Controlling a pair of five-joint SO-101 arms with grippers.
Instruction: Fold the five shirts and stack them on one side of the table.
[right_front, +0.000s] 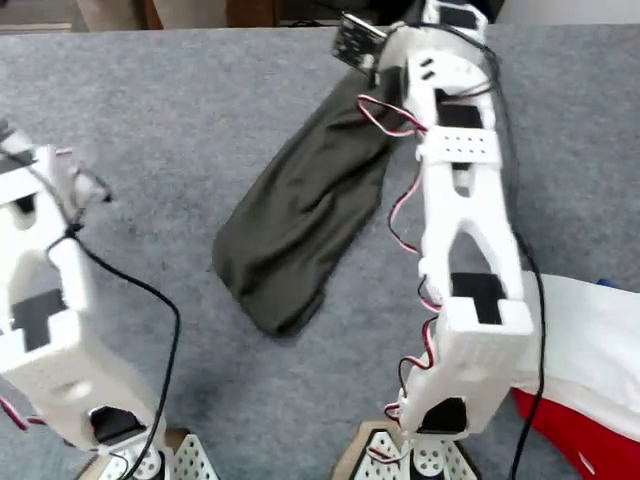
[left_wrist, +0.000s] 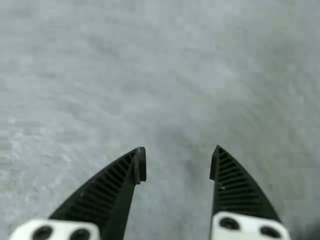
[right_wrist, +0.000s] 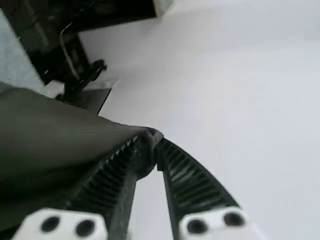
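Observation:
A dark olive shirt (right_front: 305, 210) lies in a long bunched strip across the middle of the grey table (right_front: 180, 130), its far end lifted at the back. My right gripper (right_wrist: 150, 142) is shut on that lifted end of the olive shirt (right_wrist: 55, 140), high at the table's far edge, where the right arm (right_front: 455, 150) stretches out. My left gripper (left_wrist: 177, 162) hangs open over bare grey cloth, with nothing between its fingers; the left arm (right_front: 45, 300) stands at the table's left edge.
A white shirt (right_front: 590, 340) and a red one (right_front: 575, 435) lie at the right front edge of the table. Cables hang along both arms. The arm bases stand at the front edge.

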